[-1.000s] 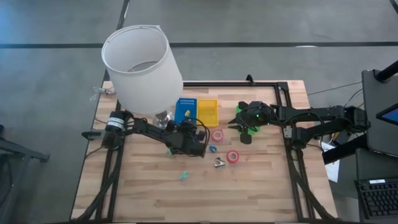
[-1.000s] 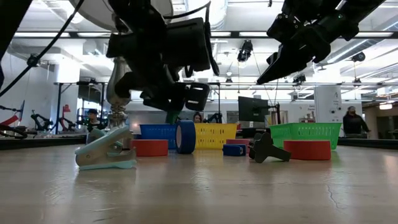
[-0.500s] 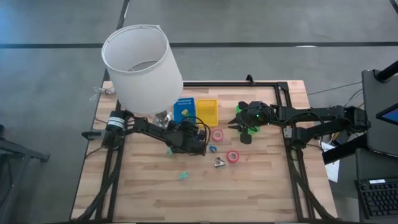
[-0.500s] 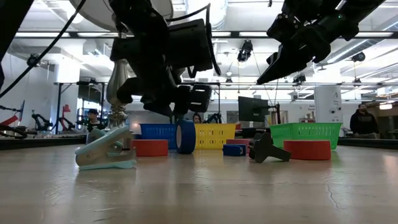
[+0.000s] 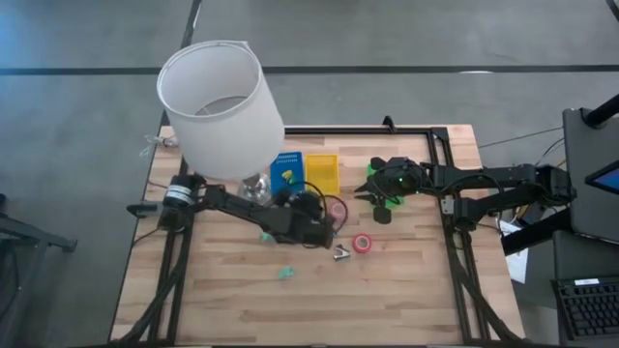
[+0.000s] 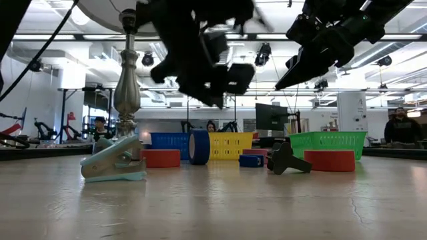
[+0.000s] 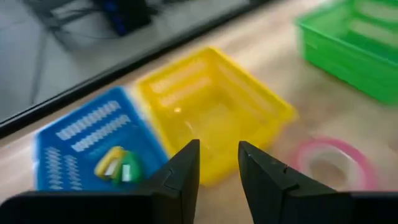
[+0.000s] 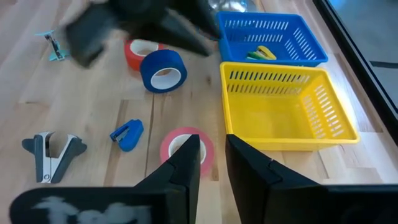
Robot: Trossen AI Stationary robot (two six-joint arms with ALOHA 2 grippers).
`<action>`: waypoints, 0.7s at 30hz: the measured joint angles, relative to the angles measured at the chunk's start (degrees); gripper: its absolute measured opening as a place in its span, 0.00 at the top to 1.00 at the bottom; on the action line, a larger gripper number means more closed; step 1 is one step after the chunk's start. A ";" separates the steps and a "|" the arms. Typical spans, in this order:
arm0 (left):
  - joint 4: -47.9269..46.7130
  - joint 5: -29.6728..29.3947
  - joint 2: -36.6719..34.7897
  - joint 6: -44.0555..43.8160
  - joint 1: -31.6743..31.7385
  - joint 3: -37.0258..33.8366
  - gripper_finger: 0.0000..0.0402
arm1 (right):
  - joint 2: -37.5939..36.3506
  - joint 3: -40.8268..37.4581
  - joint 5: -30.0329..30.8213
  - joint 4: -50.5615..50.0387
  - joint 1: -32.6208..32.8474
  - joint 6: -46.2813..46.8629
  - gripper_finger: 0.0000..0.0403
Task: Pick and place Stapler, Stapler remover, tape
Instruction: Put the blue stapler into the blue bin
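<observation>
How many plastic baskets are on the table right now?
3. The blue basket and the yellow basket sit side by side at the back of the table; the green basket stands apart, toward the right arm's side. None seems hidden.

Across the middle of the frame a row of things stands on the wooden surface — a pale clip-like piece at left, a red tape roll, an upright blue roll, a blue basket, a yellow basket, a dark clamp-shaped piece, a green basket and another red roll. Two dark arms hang blurred at upper centre and upper right — a silvery lamp stem rises at left
</observation>
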 joint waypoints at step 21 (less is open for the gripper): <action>-2.23 28.23 -0.02 29.34 -3.62 6.71 0.57 | 0.00 -0.17 0.02 1.13 0.37 1.47 0.67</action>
